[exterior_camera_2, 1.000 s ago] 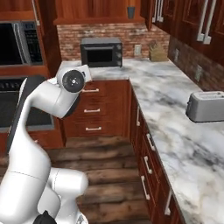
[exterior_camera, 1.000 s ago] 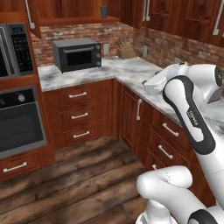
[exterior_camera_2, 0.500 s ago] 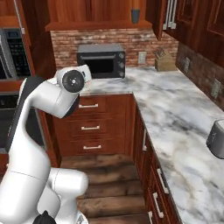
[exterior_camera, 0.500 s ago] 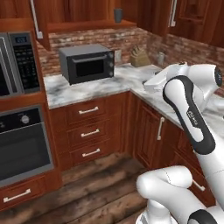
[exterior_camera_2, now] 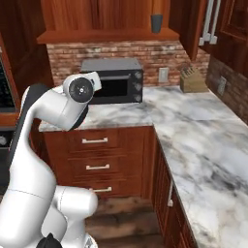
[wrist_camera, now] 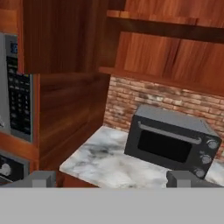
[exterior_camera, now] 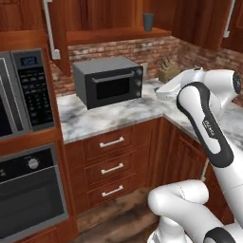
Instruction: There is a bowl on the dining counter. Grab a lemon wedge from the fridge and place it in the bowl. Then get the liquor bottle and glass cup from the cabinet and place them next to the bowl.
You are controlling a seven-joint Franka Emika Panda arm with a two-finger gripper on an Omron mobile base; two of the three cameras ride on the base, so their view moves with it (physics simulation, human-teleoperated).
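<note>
My gripper [wrist_camera: 113,179] shows in the hand view as two grey fingertips [wrist_camera: 43,178] set far apart at the bottom edge, open with nothing between them. It points at the back corner of a marble wall counter [wrist_camera: 105,162]. The arm is folded high in both base views, its white hand [exterior_camera: 167,88] held above the counter. Red-brown wall cabinets [exterior_camera_2: 213,24] hang above with their doors shut, except the open one above the oven stack. The bowl, dining counter, fridge, lemon wedge and liquor bottle are out of view.
A black countertop oven [exterior_camera: 108,85] [exterior_camera_2: 114,80] [wrist_camera: 170,142] stands on the L-shaped counter [exterior_camera_2: 193,126]. A built-in oven stack [exterior_camera: 23,142] is at the left. A knife block [exterior_camera_2: 193,80] sits in the corner, the dark glass cup [exterior_camera: 148,21] on the shelf above.
The whole picture has shifted: the base has driven closer to the counter corner, and the toaster has left the right base view. The arm keeps its pose and the gripper stays open.
</note>
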